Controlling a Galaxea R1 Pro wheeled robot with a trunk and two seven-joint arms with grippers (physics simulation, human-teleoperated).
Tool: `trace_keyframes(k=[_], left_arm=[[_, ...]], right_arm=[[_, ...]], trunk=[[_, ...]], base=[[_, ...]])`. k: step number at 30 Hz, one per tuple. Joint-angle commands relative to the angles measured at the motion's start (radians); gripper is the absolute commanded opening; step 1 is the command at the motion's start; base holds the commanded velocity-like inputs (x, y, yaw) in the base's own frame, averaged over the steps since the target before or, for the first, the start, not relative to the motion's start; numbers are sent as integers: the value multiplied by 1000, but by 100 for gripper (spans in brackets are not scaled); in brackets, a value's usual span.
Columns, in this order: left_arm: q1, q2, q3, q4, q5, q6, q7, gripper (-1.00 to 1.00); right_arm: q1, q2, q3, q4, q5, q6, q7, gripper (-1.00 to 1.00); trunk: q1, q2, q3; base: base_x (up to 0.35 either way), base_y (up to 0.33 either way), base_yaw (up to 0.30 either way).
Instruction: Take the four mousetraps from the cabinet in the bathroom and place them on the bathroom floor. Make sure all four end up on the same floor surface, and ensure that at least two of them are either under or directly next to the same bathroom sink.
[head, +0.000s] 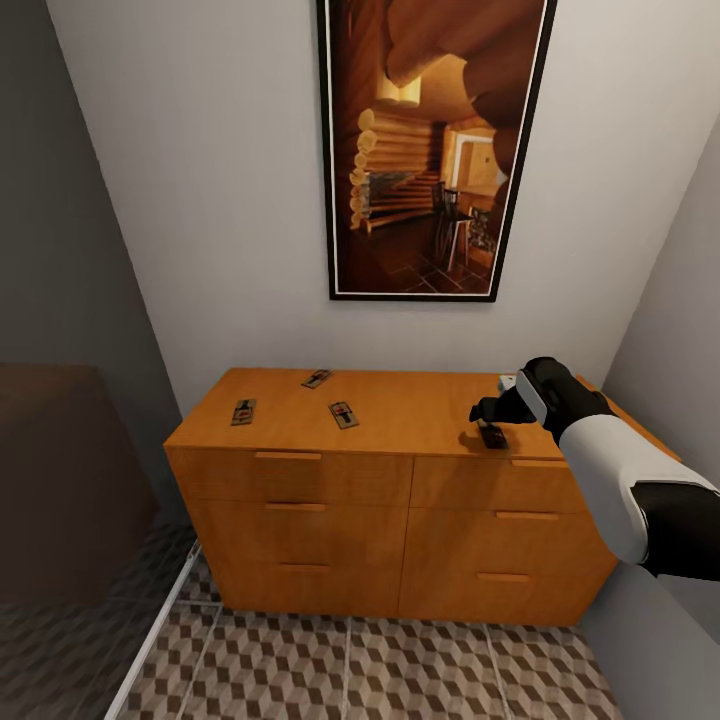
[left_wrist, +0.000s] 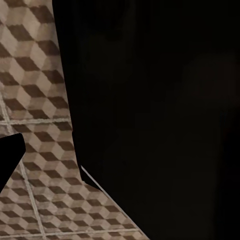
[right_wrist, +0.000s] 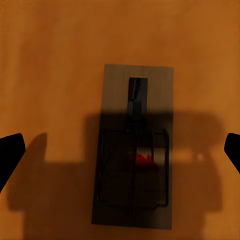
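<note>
Right hand poised over the fourth trap on the cabinet's surface.

At centre right of the head view I see my right arm bent in from the lower right, its black right hand (head: 492, 420) pointing down, fingers apart, straddling a small flat dark-brown wooden mousetrap (right_wrist: 134, 147) on the orange wooden drawer cabinet (head: 400, 490). Three more mousetraps (head: 343, 414) lie upper left on that surface. The left hand's state I cannot tell; the cube-patterned tiled bathroom floor (left_wrist: 35, 100) lies beneath it.

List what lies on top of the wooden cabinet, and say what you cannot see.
Four mousetraps lie on the cabinet top: three at the left, one under the open right gripper. A small white object is partly hidden behind the gripper. The drawers are shut, contents unseen.
</note>
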Motion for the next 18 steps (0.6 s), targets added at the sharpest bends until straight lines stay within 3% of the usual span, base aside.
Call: trace_keyframes(k=[1,18], left_arm=[[0,0,-6,-2,-1,-2,-1,100],[0,-3,-6,7,-2,-3,-1,100]], right_arm=[[0,-1,2,-1,1,4,4,100],[0,-1,2,-1,1,4,4,100]], trunk=[[0,0,-1],[0,0,-1]], base=[[0,0,0],[0,-12,0]])
